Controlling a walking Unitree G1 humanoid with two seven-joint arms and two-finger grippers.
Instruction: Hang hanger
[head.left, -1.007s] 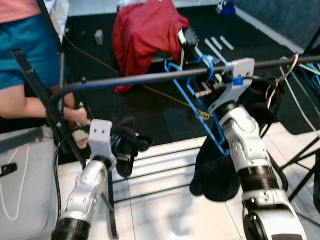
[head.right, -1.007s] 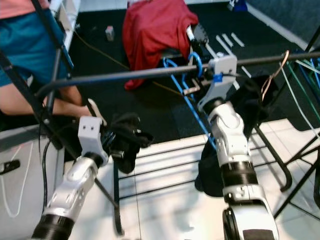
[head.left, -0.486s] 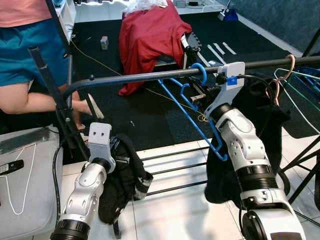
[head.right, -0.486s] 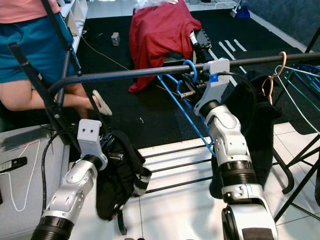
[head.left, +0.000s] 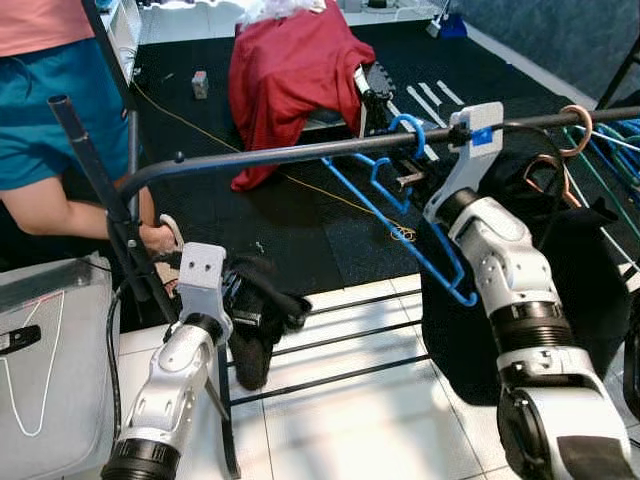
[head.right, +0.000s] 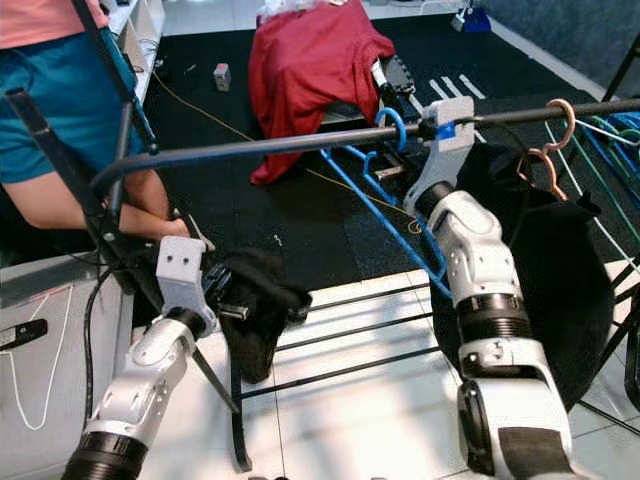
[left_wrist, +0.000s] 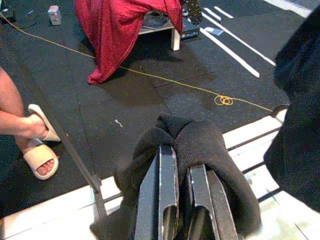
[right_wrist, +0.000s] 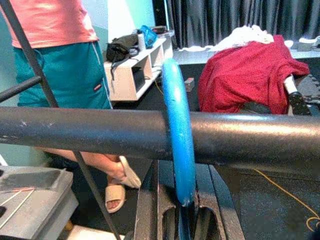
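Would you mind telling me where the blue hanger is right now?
The blue hanger has its hook over the black rail, right of centre, held by the right gripper, with the red cloth behind it.

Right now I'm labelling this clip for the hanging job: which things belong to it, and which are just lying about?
Belongs to the job:
- blue hanger, hook over the rail
- black rail
- right claw, at the hook
- black garment in the left claw

Just lying about:
- red cloth
- yellow cord
- grey bin
- copper hanger
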